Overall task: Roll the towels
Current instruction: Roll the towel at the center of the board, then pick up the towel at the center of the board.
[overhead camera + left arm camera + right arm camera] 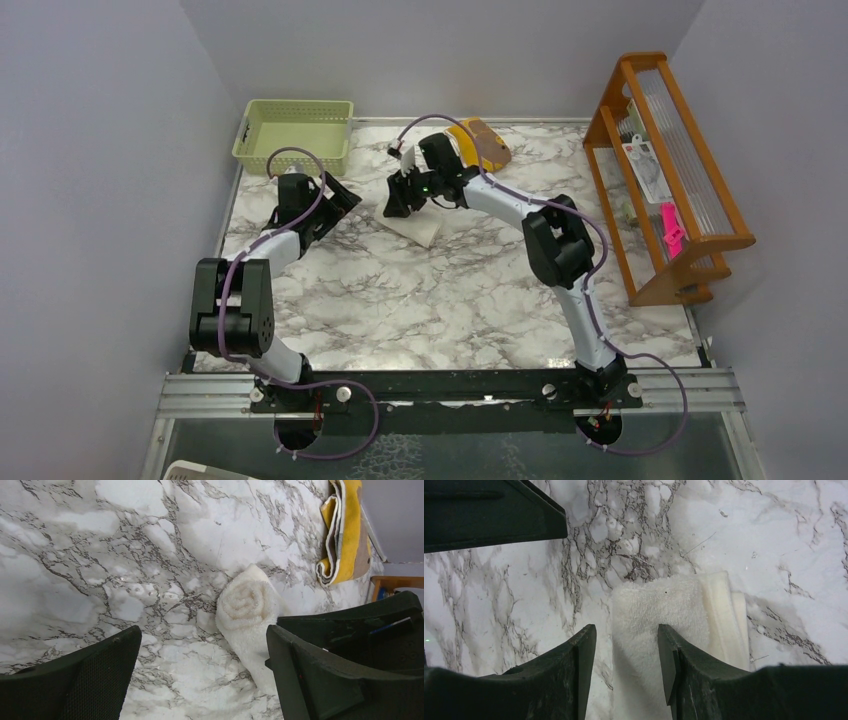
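Across the far half of the marble table (400, 300), between the pale green basket (295, 135) at the far left and the wooden rack (670, 170) on the right, we find our work gathered near the middle. We judge the cream-white towel (247, 615) rolled or nearly so, while the mustard-yellow towel (482, 140), far right of it by the back wall, lies loosely folded and not yet rolled. Our right gripper (626, 635) hangs over the white roll with its jaws partly apart, straddling one edge without pinching it. Our left gripper (204, 632) sits just to the left, jaws wide apart on nothing. To finish well, we would lift the right fingers straight up so no pile catches and unwinds the spiral, with the left ready to steady it. We see a thick, fluffy roll whose end shows a neat spiral, with layered edges along one side
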You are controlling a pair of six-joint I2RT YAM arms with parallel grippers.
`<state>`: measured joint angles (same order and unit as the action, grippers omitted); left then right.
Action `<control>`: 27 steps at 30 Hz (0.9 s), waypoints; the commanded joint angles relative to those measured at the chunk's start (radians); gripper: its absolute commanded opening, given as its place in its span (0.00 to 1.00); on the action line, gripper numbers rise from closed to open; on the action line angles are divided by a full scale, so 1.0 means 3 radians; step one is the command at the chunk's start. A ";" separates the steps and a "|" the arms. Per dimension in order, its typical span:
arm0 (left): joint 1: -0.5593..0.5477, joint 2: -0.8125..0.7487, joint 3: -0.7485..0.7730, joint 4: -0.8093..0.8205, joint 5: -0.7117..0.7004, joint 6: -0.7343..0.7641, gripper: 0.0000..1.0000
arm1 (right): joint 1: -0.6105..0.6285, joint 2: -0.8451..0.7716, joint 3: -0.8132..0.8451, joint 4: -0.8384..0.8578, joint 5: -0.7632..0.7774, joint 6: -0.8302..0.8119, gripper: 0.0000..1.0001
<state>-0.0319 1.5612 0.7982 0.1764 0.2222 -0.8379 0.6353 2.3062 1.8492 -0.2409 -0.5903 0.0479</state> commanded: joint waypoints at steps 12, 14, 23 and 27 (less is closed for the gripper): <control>0.0111 -0.0184 -0.0023 -0.0140 0.0189 0.0193 0.98 | 0.0277 0.0114 0.0069 -0.0116 0.0941 -0.0376 0.48; 0.0108 -0.0188 -0.0021 -0.0152 0.0208 0.0199 0.98 | 0.0299 0.0158 0.0084 -0.0132 0.1057 -0.0383 0.47; 0.0110 -0.0156 -0.0063 -0.0160 0.0368 0.0230 0.98 | 0.0284 0.0233 0.0046 -0.0100 0.1112 -0.0431 0.58; 0.0111 -0.0132 -0.0062 -0.0162 0.0443 0.0245 0.98 | 0.0208 0.0192 -0.0076 0.0018 0.0932 -0.0368 0.67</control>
<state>-0.0055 1.5383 0.7940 0.1387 0.3046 -0.7883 0.7166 2.3333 1.8484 -0.2379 -0.2913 -0.0654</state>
